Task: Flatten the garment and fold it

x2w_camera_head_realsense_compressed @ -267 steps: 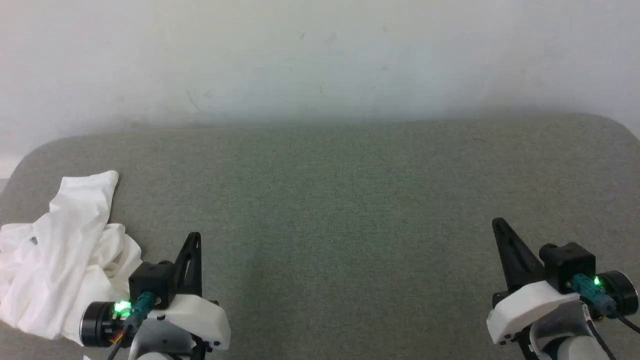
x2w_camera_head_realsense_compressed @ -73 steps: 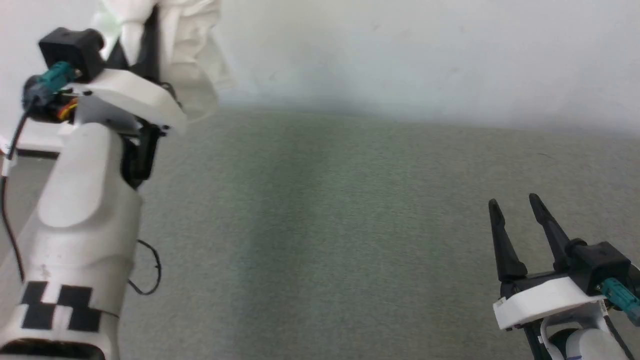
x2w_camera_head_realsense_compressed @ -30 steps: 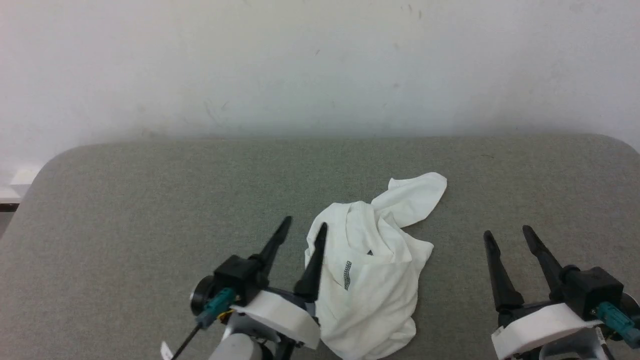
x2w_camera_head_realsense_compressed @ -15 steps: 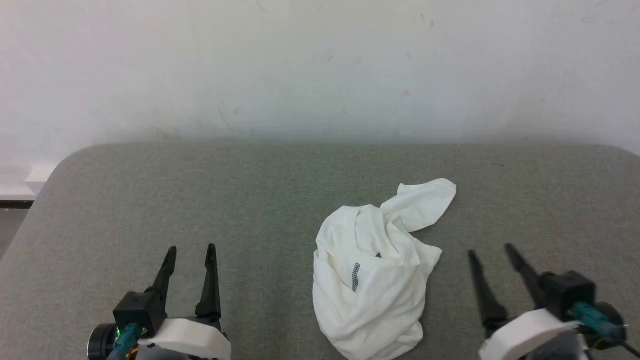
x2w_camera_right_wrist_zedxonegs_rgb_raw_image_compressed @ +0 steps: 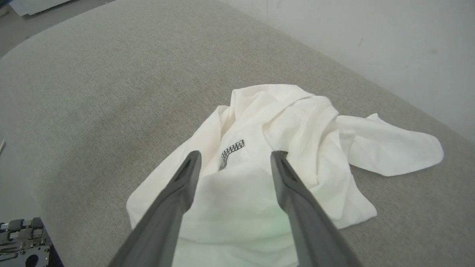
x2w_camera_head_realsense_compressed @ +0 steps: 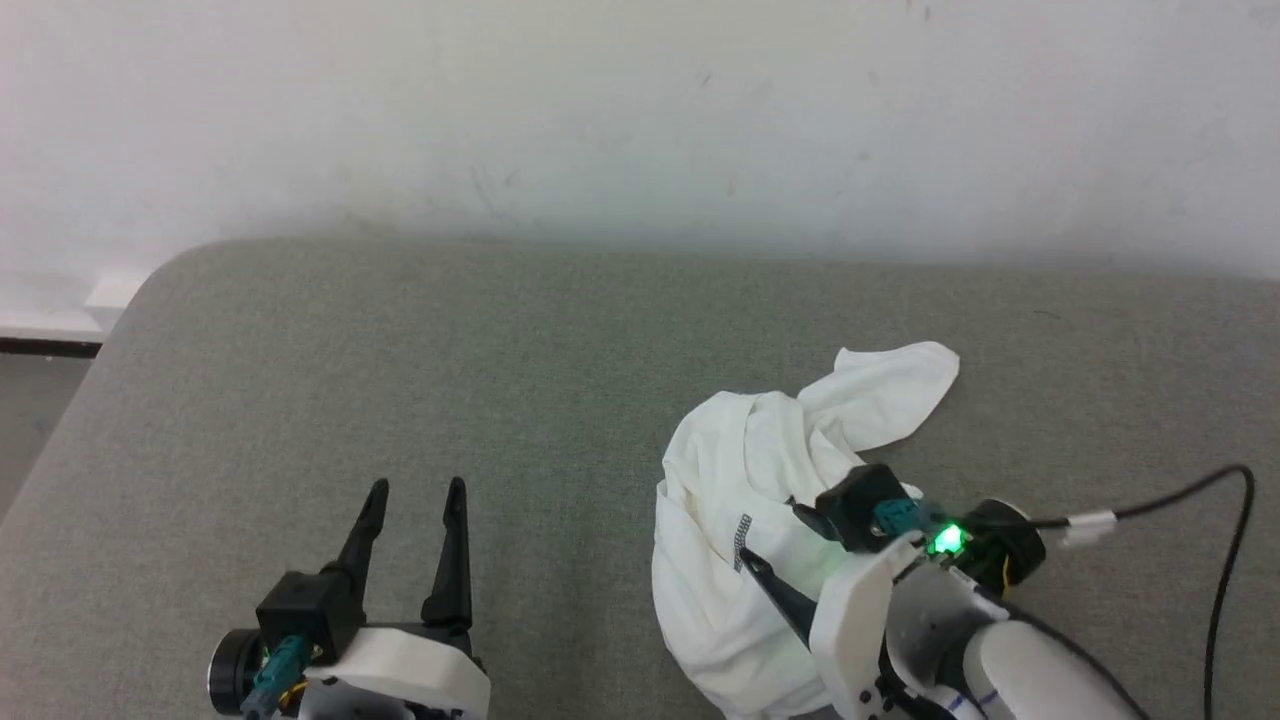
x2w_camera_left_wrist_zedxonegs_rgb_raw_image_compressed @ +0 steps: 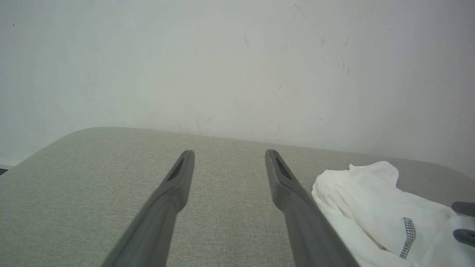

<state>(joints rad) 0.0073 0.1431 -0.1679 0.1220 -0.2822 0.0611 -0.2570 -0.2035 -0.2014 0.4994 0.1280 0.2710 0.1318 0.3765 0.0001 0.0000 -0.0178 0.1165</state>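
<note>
Hovering over the crumpled white shirt (x2w_camera_head_realsense_compressed: 720, 470), the right gripper (x2w_camera_head_realsense_compressed: 770, 533) has its two dark fingers spread wide with nothing between them. Whether the tips touch the cloth cannot be told. In the right wrist view the right gripper (x2w_camera_right_wrist_zedxonegs_rgb_raw_image_compressed: 236, 154) points across the heap of the shirt (x2w_camera_right_wrist_zedxonegs_rgb_raw_image_compressed: 297, 122). A short strip of dark zigzag stitching (x2w_camera_right_wrist_zedxonegs_rgb_raw_image_compressed: 232, 150) lies between the fingertips and just beyond them. One loose sleeve (x2w_camera_right_wrist_zedxonegs_rgb_raw_image_compressed: 393, 148) trails away past the tips to the far side, lying flat on the grey fabric-covered table (x2w_camera_right_wrist_zedxonegs_rgb_raw_image_compressed: 92, 92). A green light (x2w_camera_head_realsense_compressed: 945, 540) glows on this gripper's wrist, and a black cable (x2w_camera_head_realsense_compressed: 1200, 500) loops away behind it.

The left gripper (x2w_camera_head_realsense_compressed: 417, 485) is also spread apart and empty, poised over bare table (x2w_camera_head_realsense_compressed: 400, 350) with its fingers pointing toward the white wall (x2w_camera_head_realsense_compressed: 600, 100). In the left wrist view the left gripper (x2w_camera_left_wrist_zedxonegs_rgb_raw_image_compressed: 230, 152) has the shirt (x2w_camera_left_wrist_zedxonegs_rgb_raw_image_compressed: 363, 200) off to its right, apart from it. The right gripper's dark fingertips (x2w_camera_left_wrist_zedxonegs_rgb_raw_image_compressed: 464, 207) show at the far edge of the cloth.
</note>
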